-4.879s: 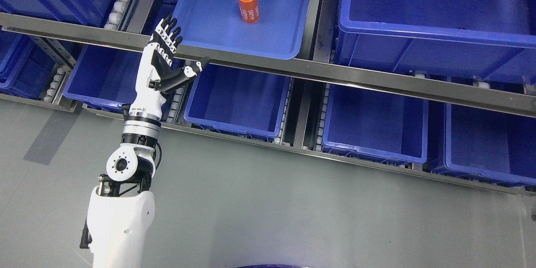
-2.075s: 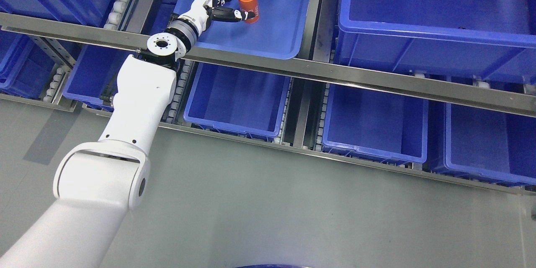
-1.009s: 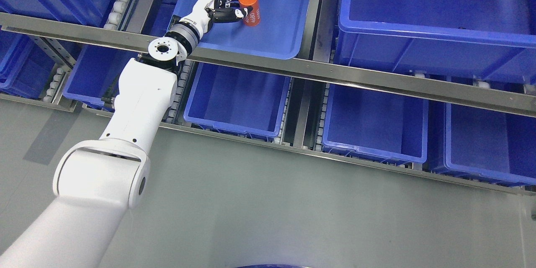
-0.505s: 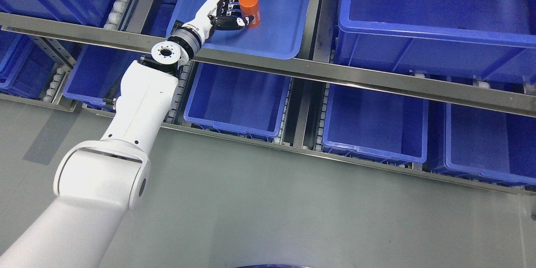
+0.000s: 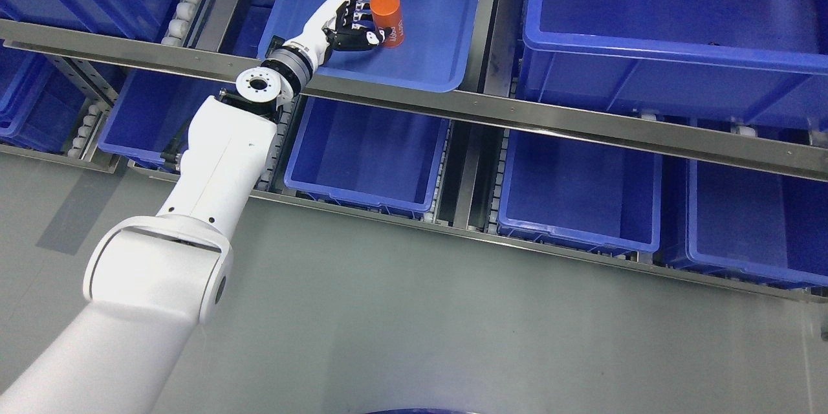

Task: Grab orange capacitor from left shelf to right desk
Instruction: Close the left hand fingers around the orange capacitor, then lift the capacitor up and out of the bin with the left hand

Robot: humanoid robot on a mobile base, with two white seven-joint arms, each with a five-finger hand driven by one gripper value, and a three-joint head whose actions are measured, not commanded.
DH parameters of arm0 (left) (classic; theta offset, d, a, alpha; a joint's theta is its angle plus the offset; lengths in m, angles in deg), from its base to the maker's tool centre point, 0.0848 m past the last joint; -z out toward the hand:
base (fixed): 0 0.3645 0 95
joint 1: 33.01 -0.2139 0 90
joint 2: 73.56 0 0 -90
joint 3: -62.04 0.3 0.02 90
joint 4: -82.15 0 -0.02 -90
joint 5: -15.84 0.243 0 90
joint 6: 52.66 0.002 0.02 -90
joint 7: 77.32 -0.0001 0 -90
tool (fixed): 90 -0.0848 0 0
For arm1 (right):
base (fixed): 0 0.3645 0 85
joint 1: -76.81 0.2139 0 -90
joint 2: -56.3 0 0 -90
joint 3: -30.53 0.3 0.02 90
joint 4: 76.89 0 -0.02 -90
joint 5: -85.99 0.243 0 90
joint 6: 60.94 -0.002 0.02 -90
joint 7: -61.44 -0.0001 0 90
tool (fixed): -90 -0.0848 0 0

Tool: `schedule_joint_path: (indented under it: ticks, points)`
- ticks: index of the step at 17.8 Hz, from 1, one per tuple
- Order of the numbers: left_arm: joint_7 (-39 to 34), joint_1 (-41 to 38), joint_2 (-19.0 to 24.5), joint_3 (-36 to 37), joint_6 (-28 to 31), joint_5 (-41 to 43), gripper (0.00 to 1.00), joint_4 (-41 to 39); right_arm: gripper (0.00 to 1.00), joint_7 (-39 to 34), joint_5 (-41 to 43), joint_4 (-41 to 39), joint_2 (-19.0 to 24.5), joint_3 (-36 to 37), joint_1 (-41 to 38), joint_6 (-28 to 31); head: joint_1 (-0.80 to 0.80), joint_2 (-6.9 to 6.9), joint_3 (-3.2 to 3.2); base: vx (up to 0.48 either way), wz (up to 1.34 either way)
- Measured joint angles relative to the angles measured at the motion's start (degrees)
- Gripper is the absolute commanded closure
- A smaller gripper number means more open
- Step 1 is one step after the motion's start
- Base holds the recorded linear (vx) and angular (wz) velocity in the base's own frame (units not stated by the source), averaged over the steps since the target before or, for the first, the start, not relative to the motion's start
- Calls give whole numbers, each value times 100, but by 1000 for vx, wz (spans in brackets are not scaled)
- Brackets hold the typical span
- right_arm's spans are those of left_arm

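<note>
Step in hand: lifting the small orange cylindrical capacitor point(image 5: 389, 19) clear of the shallow blue plastic tray point(image 5: 427, 61) on the upper shelf level; judged an early stage, transfer to the right counter not yet begun.
Left hand point(image 5: 346, 21): white-and-black, reaching into the tray from the near left over the grey metal shelf rail point(image 5: 517, 113).
Fingers point(image 5: 359, 11): curled against the left side of the capacitor, thumb across its near lower part; gripping the capacitor, by appearance.
Right hand: not in view.
Capacitor location: inside the tray, about midway across, towards the far side; whether resting on the tray floor or just raised cannot be told.
Long axis: roughly upright, tilted slightly, flat top towards the far left, printed lower end towards the near right.
Facing: white print on the side turned to the near right, partly covered by the thumb.
Advice: raise straight up above the tray rim before any sideways travel; keep the axis upright; withdraw towards the near side, clearing the rail.
Risk: smooth round body liable to slip or rotate in a side grip.
</note>
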Motion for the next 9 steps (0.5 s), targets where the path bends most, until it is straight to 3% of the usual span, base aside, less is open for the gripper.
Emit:
schedule_joint_path:
  ticks: [5,9]
  points:
    - [-81,-7,0,-155,-349,-36,100,39,0,0,0,0,0,0,0,16,0,0,0,0,0]
    - [28,-19,0,-583,-1059,-66,98,-125,0,0,0,0,0,0,0,18,0,0,0,0,0]
